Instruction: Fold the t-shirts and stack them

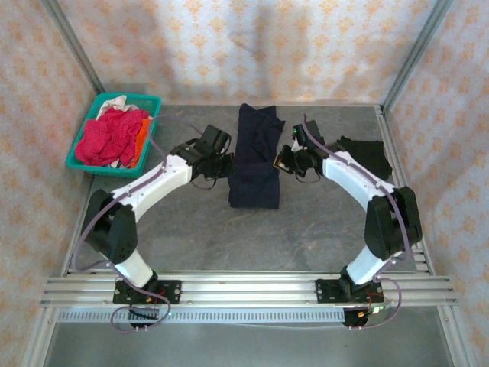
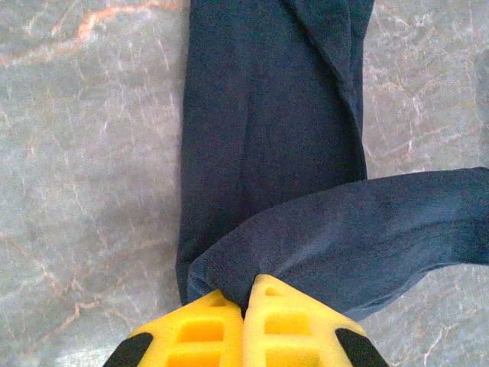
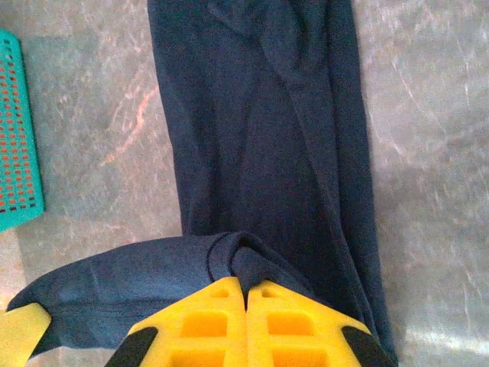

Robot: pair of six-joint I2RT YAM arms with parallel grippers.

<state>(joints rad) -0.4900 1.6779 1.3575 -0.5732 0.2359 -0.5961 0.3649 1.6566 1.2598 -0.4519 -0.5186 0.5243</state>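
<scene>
At table centre: the navy t-shirt [image 1: 256,157] is lying as a long folded strip, running from near to far.
Strip's left side: the left gripper [image 2: 244,294] is pinching a raised fold of the navy cloth, yellow fingers [image 2: 195,336] pressing together.
Strip's right side: the right gripper [image 3: 246,287] is gripping the same fold, which is stretching between both claws.
Right of the arms: a black t-shirt [image 1: 367,157] is lying folded, apart.
Far left corner: a teal basket [image 1: 130,98] is holding a magenta-red shirt [image 1: 107,138], an orange shirt [image 1: 141,134] and a white shirt [image 1: 114,102].
</scene>
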